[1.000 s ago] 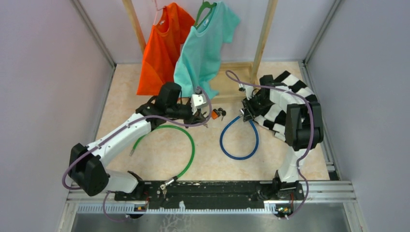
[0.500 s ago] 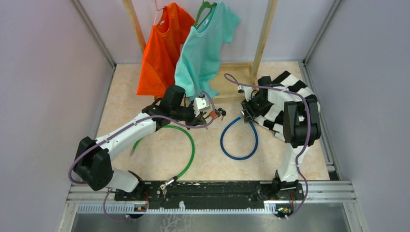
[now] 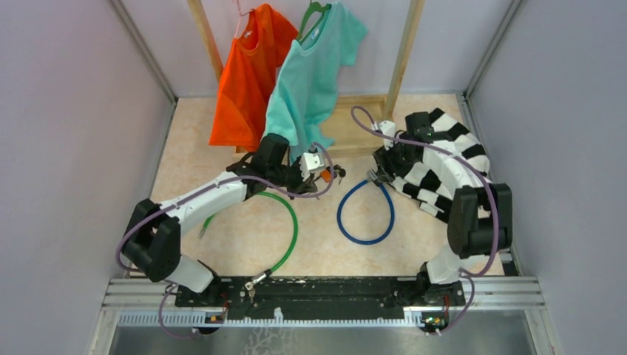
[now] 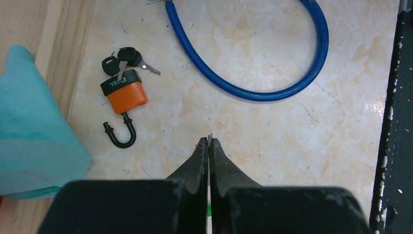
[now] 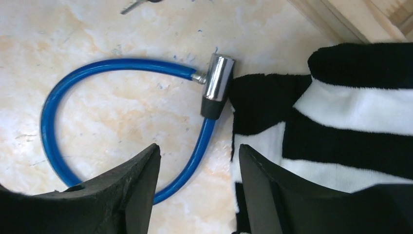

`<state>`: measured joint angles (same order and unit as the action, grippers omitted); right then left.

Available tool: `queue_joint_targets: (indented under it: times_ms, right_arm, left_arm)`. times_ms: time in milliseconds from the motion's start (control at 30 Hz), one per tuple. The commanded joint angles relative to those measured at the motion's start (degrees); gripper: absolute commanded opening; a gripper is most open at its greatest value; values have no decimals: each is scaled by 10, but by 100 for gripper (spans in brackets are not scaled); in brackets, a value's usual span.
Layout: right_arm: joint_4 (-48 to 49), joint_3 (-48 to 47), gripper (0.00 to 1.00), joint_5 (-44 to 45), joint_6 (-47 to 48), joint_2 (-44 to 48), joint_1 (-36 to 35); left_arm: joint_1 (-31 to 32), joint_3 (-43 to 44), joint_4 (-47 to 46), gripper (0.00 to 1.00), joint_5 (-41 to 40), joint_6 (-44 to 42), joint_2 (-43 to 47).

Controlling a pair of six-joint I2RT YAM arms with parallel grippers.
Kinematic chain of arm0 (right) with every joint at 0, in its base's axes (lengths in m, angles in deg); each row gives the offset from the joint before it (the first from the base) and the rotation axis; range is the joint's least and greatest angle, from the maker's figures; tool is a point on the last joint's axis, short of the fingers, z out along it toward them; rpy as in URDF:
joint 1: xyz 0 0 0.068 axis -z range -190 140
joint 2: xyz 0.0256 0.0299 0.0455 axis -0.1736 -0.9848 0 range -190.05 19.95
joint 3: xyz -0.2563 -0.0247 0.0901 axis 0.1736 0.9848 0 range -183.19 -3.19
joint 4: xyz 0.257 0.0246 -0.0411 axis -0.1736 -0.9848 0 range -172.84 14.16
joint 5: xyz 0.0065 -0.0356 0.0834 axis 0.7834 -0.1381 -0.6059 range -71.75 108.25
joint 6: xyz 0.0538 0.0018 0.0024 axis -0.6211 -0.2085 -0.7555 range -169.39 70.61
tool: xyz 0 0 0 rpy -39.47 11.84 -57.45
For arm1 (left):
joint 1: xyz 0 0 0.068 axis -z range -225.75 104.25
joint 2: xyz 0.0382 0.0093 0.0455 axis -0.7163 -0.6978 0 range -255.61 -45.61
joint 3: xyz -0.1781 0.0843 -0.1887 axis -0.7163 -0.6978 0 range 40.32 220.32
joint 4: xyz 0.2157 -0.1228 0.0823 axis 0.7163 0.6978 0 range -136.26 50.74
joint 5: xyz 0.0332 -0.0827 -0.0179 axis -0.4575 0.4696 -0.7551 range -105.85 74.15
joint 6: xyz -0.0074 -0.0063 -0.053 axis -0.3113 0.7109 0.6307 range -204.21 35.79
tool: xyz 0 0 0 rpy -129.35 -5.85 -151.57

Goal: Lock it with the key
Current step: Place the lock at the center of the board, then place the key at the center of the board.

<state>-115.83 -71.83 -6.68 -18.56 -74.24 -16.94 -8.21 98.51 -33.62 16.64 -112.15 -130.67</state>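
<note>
On the table [image 4: 302,146] lies the padlock [image 4: 124,95], shackle open, keys [image 4: 124,54] touching its top. Left pincer [image 4: 208,141] hovers nearby, pressed together, empty. Right pincer [image 5: 197,151] is spread above the cable [image 5: 97,66].

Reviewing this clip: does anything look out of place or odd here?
Yes. The striped cloth under the right arm lies beside the metal end of the blue cable lock and might snag it. The teal shirt also droops close beside the orange padlock.
</note>
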Motion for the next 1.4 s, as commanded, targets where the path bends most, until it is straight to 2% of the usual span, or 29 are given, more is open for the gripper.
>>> queue_joint_targets:
  times_ms: [0,300,400,533,700,867,1100,1367]
  right_arm:
    - [5,39,61,-19,-38,102,1]
    - [66,167,63,-19,-68,260,1]
    - [81,189,64,-19,-68,284,1]
    - [86,198,65,-18,-66,294,2]
    - [87,200,65,-20,-64,287,1]
    - [89,206,65,-27,-62,292,2]
    - [87,206,65,-35,-58,301,2]
    - [107,219,70,-14,-56,347,2]
  left_arm:
    - [7,-6,-41,0,8,-4,-26]
    - [32,26,-55,0,15,1,-115]
    - [39,36,-51,0,13,0,-138]
    - [47,41,-44,5,17,7,-158]
    - [50,40,-35,22,24,9,-153]
    - [49,45,-34,42,-7,-5,-132]
    - [49,86,-25,61,-89,-17,-133]
    - [47,139,-29,80,-150,3,-184]
